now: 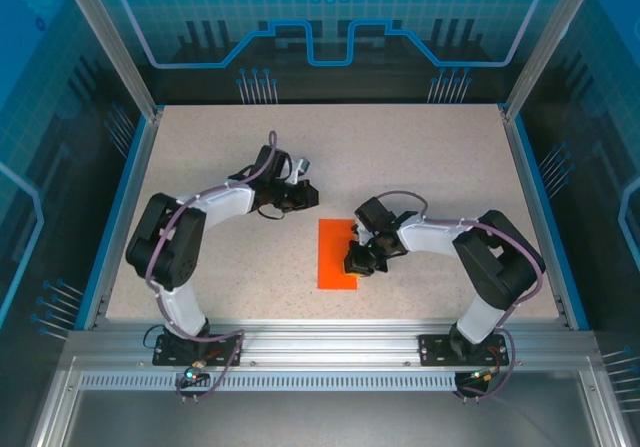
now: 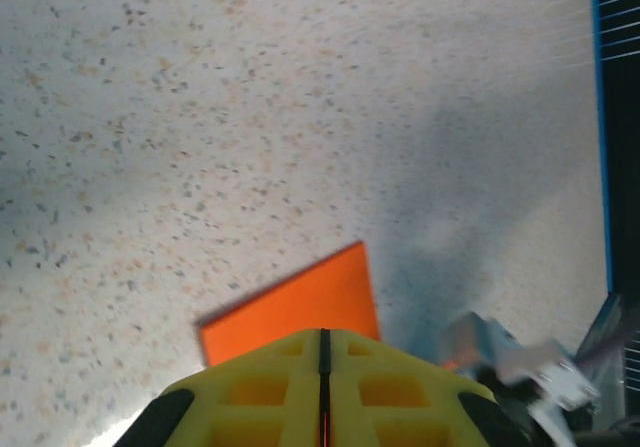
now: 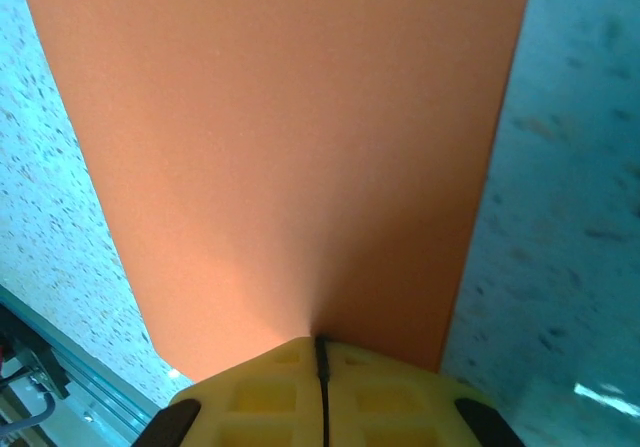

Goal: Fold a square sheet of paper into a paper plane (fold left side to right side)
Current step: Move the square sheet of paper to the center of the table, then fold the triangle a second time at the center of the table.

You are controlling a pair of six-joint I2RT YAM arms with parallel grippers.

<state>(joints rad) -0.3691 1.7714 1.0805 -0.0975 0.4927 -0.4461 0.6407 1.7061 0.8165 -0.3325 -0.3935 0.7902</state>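
Observation:
The square sheet of paper (image 1: 335,257) lies on the table as a tall, narrow orange rectangle, creased smaller. My right gripper (image 1: 358,259) is at its right edge, shut on that edge. In the right wrist view the orange paper (image 3: 290,147) spreads away from the closed fingertips (image 3: 320,341) and puckers slightly where it meets them. My left gripper (image 1: 303,195) hovers beyond the sheet's far left corner, slightly open and apart from it. In the left wrist view the paper (image 2: 300,305) shows just past the slightly open yellow fingers (image 2: 323,333).
The speckled tabletop (image 1: 420,157) is bounded by blue rails on the left and right and an aluminium frame (image 1: 330,342) at the near edge. A blurred part of the right arm (image 2: 510,359) shows beside the paper in the left wrist view.

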